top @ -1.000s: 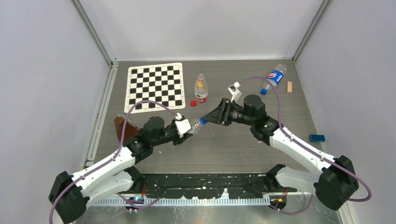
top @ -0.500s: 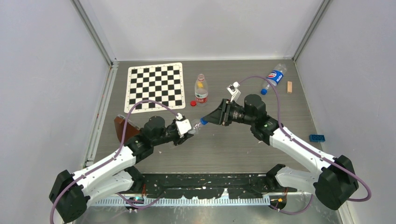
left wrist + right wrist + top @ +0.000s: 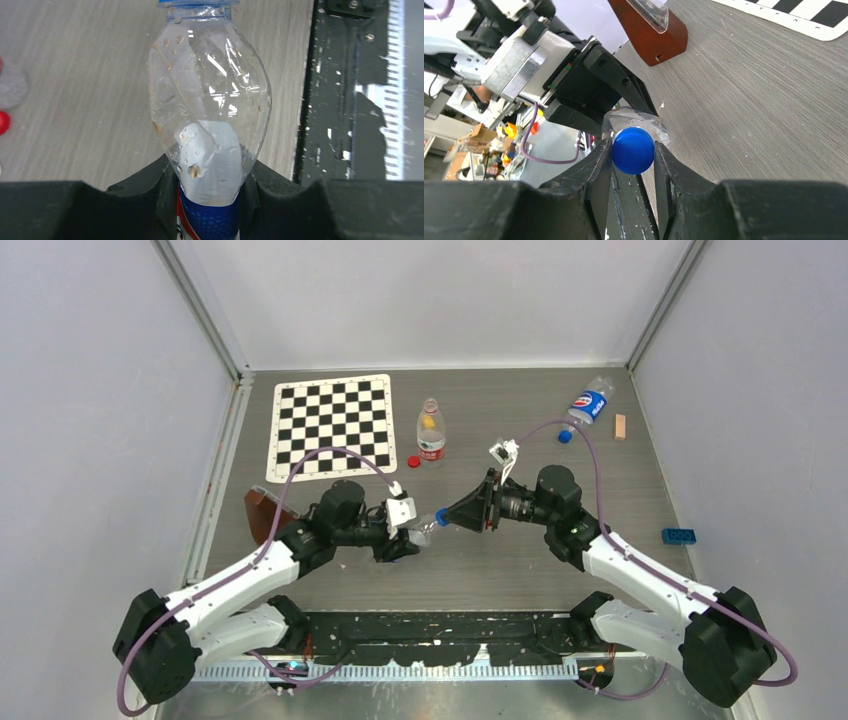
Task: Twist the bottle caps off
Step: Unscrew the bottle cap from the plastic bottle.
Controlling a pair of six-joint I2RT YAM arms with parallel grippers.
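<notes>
My left gripper (image 3: 207,176) is clamped round the blue-labelled waist of the bottle (image 3: 210,100), holding it up off the table (image 3: 520,560) near the middle of the workspace. The bottle's long axis slants upward from my left fingers toward my right side, neck leading. Its blue cap (image 3: 633,150) therefore faces my right gripper (image 3: 633,145) at an angle. That gripper's jaws are pinched on the cap's rim from either side, at an angle to the axis. I judge the twist due next to be a roll of my right wrist, while my left only has to resist. The tilt between the two could pry the cap sideways instead of turning it.
</notes>
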